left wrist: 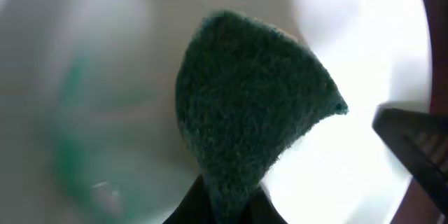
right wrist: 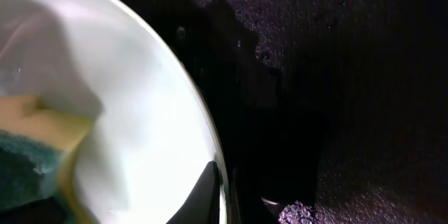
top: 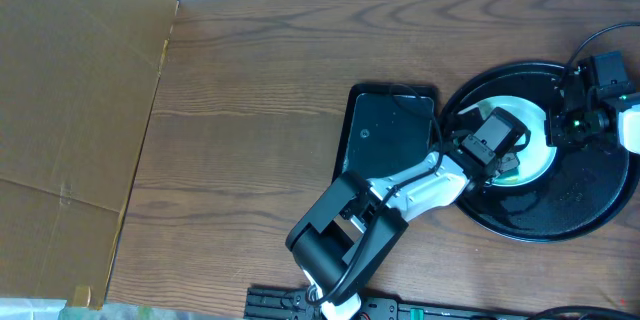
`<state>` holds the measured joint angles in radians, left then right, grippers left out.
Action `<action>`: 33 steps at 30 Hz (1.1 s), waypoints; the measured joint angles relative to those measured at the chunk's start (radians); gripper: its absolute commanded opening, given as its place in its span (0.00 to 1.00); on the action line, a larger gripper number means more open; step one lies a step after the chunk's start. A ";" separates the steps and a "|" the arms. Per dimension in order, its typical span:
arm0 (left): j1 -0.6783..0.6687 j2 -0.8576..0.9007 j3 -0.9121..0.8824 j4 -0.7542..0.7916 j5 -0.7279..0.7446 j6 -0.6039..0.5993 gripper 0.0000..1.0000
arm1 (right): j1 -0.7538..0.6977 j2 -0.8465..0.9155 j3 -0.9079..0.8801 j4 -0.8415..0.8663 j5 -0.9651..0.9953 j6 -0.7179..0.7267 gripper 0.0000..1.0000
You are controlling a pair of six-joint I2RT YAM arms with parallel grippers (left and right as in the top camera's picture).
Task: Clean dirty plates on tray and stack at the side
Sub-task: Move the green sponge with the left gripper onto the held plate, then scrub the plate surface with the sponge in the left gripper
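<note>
Green sponge (left wrist: pixel 245 112) hides much of the blurred plate (left wrist: pixel 350 35).

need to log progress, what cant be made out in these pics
plate count: overhead, the left arm covers most of the plate on the round tray.
teal smear: left wrist, blurred, left of the sponge.
right claw: right wrist, black against the tray, cut by the bottom edge; grip unclear.

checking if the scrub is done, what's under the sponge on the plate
Under the sponge is the white plate, with a blurred teal smear showing beside the sponge. The patch directly beneath the sponge is covered, so unseen.
</note>
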<state>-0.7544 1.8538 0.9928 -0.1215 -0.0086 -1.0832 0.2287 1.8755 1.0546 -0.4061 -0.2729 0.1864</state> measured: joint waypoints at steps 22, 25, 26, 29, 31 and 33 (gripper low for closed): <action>0.114 -0.017 0.016 -0.111 -0.064 -0.046 0.07 | 0.013 0.001 0.000 0.001 -0.007 0.000 0.04; 0.137 -0.017 0.006 -0.063 -0.042 -0.030 0.07 | 0.014 0.002 0.000 0.002 -0.012 0.000 0.04; 0.140 -0.016 0.001 -0.042 -0.035 -0.019 0.07 | 0.014 0.003 0.000 0.002 -0.014 0.001 0.04; 0.159 -0.007 -0.016 0.055 0.024 0.026 0.08 | 0.014 0.003 0.000 0.001 -0.017 0.001 0.04; 0.169 0.004 -0.024 0.134 0.084 0.060 0.07 | 0.014 0.003 0.000 0.001 -0.018 0.002 0.04; 0.176 0.018 -0.029 0.222 0.157 0.095 0.07 | 0.014 0.003 0.000 0.001 -0.017 0.002 0.04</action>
<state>-0.5785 1.8713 0.9642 0.1001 0.1482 -0.9882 0.2428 1.8782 1.0546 -0.4049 -0.2901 0.1883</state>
